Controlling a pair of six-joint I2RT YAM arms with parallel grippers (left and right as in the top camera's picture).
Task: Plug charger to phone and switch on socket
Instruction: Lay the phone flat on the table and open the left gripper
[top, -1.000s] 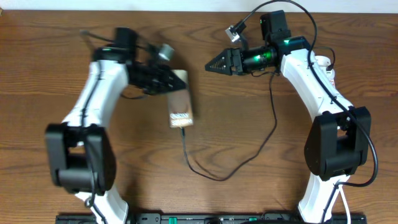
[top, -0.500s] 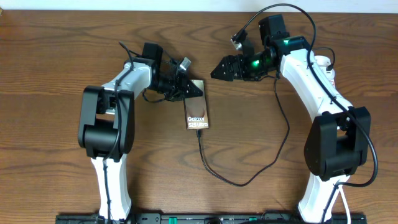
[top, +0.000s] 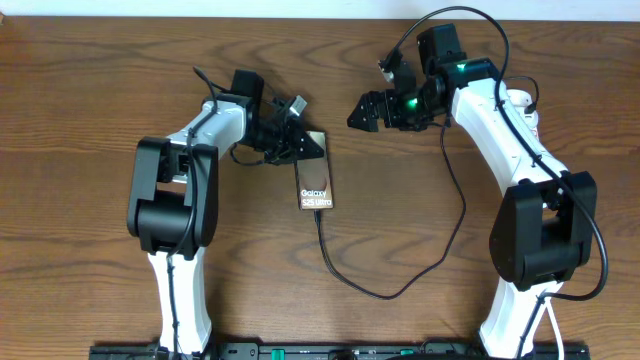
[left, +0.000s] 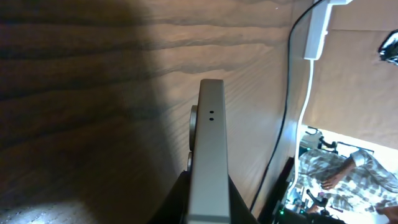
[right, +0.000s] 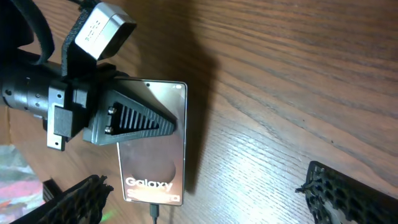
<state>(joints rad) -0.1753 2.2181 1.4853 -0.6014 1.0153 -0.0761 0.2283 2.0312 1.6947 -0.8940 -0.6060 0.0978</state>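
The phone (top: 316, 185) shows its "Galaxy" lettering face up; in the right wrist view the phone (right: 155, 152) casts a shadow on the wood. My left gripper (top: 320, 143) is shut on its top end, seen edge-on in the left wrist view as the phone (left: 208, 143) between the jaws. The charger (top: 385, 293) loops across the table, and its connector (right: 155, 213) sits in the phone's lower edge. My right gripper (top: 358, 112) hangs open, up and to the right of the phone, holding nothing. The white socket (top: 521, 104) is mostly hidden behind the right arm.
In the left wrist view the white socket (left: 317, 31) and its white cord (left: 307, 93) lie far off, with the black cable (left: 283, 118) beside them. The right arm's base (top: 540, 240) stands right of the cable loop.
The left arm has swung to a new pose, and the phone with its cable now lies further right. My right gripper has drawn back to the right and its jaws have spread wider.
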